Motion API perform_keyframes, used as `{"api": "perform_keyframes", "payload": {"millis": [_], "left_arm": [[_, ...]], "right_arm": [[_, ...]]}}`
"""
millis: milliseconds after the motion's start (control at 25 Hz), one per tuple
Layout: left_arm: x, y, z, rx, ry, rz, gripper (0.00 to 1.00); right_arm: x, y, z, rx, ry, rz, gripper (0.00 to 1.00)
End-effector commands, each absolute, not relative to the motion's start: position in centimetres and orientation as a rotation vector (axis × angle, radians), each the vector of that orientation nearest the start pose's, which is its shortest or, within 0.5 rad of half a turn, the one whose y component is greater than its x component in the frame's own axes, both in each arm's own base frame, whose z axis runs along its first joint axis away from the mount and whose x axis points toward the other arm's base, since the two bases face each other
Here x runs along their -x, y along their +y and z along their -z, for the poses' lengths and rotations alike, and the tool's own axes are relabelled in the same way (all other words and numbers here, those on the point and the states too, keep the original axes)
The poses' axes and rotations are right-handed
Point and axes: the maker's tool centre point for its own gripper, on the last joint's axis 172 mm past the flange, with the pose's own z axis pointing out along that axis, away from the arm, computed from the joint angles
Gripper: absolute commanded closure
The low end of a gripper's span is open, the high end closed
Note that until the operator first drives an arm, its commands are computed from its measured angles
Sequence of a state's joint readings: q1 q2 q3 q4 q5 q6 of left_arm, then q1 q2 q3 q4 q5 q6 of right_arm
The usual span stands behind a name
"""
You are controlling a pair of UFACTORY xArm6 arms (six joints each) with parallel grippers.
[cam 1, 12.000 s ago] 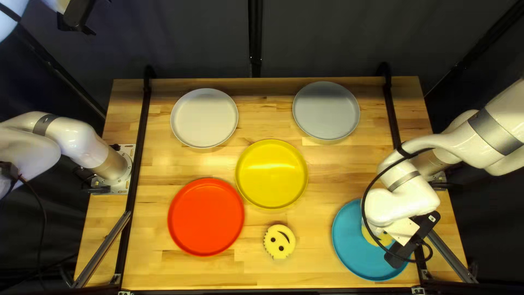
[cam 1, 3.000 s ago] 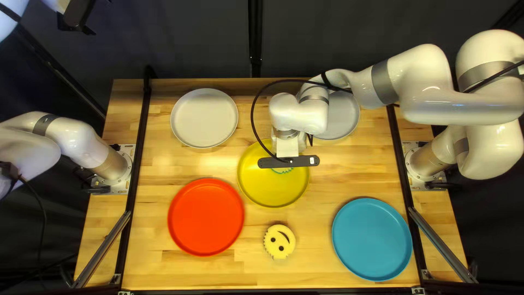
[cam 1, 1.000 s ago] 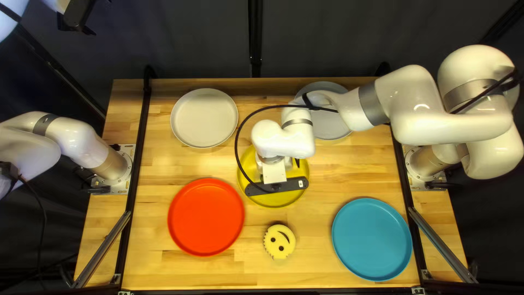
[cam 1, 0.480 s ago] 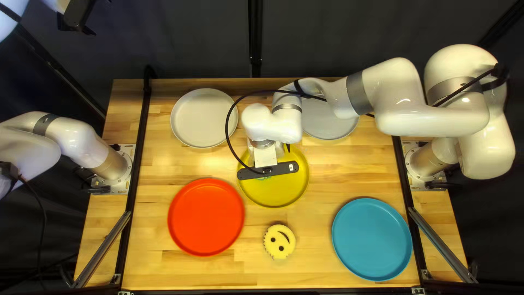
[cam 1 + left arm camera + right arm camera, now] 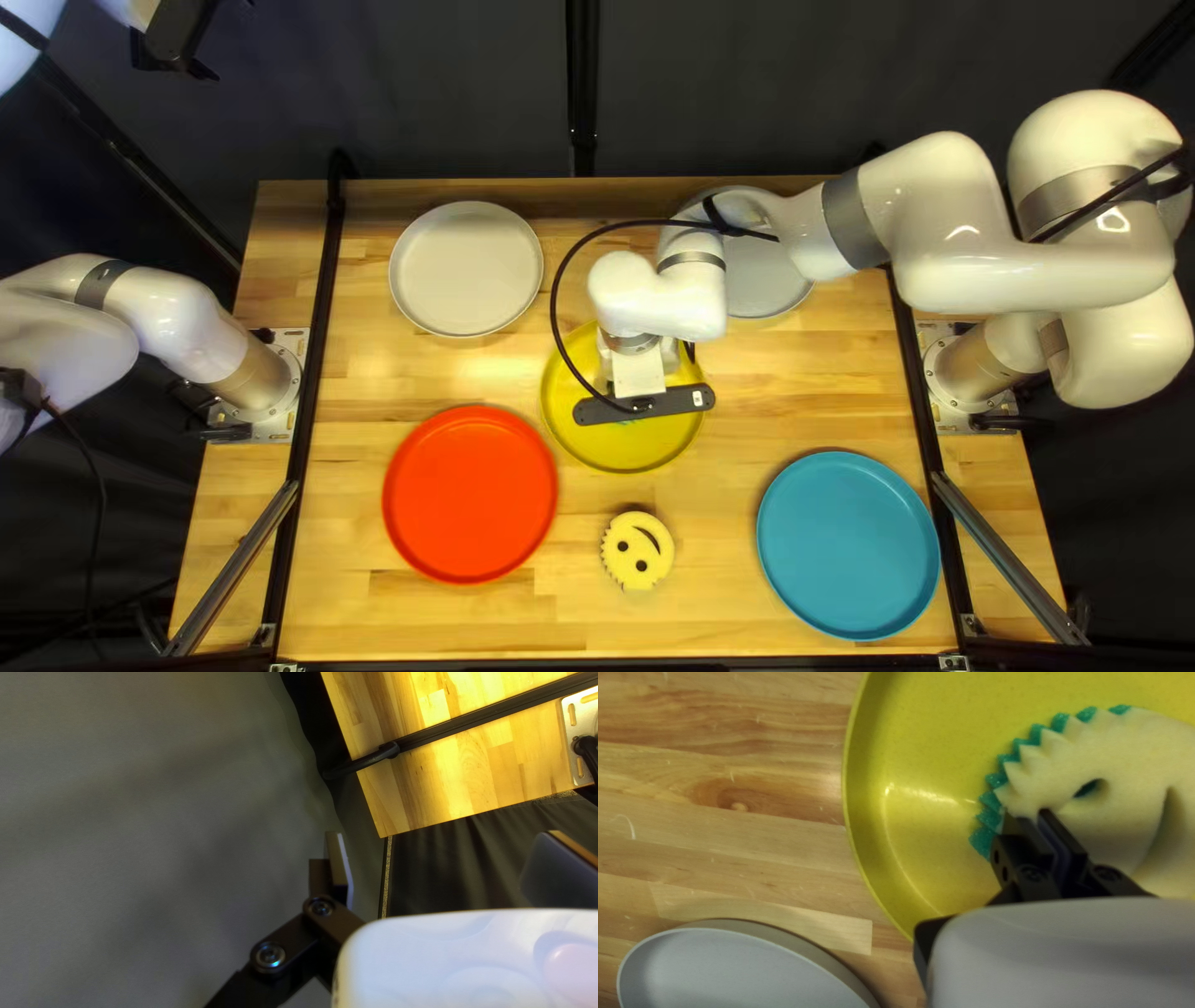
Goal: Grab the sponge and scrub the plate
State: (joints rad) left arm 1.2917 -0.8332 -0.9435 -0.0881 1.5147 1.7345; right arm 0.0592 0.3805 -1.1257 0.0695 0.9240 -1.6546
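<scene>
Scrubbing is judged to be the step in hand: a round, pale-yellow foam sponge (image 5: 1139, 765) w/ toothed edge and green underside is pinched narrowly by the R end effector (image 5: 1036, 821) inside the rim of the round, glossy yellow plate (image 5: 909, 840). The L end effector (image 5: 445, 858) is spread wide, w/ nothing held. Next, light downward pressure should be applied and the plate's base swept w/o the rim being struck.
</scene>
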Motion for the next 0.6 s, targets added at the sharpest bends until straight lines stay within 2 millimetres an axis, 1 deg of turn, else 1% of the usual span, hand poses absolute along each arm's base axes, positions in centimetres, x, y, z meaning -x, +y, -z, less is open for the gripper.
{"api": "perform_keyframes", "payload": {"millis": [40, 120, 240, 360, 440, 480, 520, 600], "left_arm": [[-10.2, 27.0, -40.5, 2.809, 0.642, 0.149, 0.0], [-10.2, 27.0, -40.5, 2.809, 0.642, 0.149, 0.0], [-10.2, 27.0, -40.5, 2.809, 0.642, 0.149, 0.0], [-10.2, 27.0, -40.5, 2.809, 0.642, 0.149, 0.0], [-10.2, 27.0, -40.5, 2.809, 0.642, 0.149, 0.0], [-10.2, 27.0, -40.5, 2.809, 0.642, 0.149, 0.0], [-10.2, 27.0, -40.5, 2.809, 0.642, 0.149, 0.0], [-10.2, 27.0, -40.5, 2.809, 0.642, 0.149, 0.0]], "right_arm": [[-45.5, 5.0, -3.5, -2.224, 2.442, 0.142, 1.0], [-45.1, 5.3, -4.1, -2.228, 2.434, 0.141, 1.0], [-45.4, 4.4, -5.0, -2.248, 2.397, 0.129, 1.0], [-46.7, 2.5, -6.2, -2.275, 2.347, 0.11, 1.0], [-47.4, 1.6, -6.5, -2.284, 2.332, 0.105, 1.0], [-48.0, 0.6, -6.7, -2.291, 2.319, 0.102, 1.0], [-48.1, 0.4, -6.8, -2.294, 2.314, 0.1, 1.0], [-49.1, -1.8, -7.3, -2.311, 2.279, 0.083, 1.0]]}}
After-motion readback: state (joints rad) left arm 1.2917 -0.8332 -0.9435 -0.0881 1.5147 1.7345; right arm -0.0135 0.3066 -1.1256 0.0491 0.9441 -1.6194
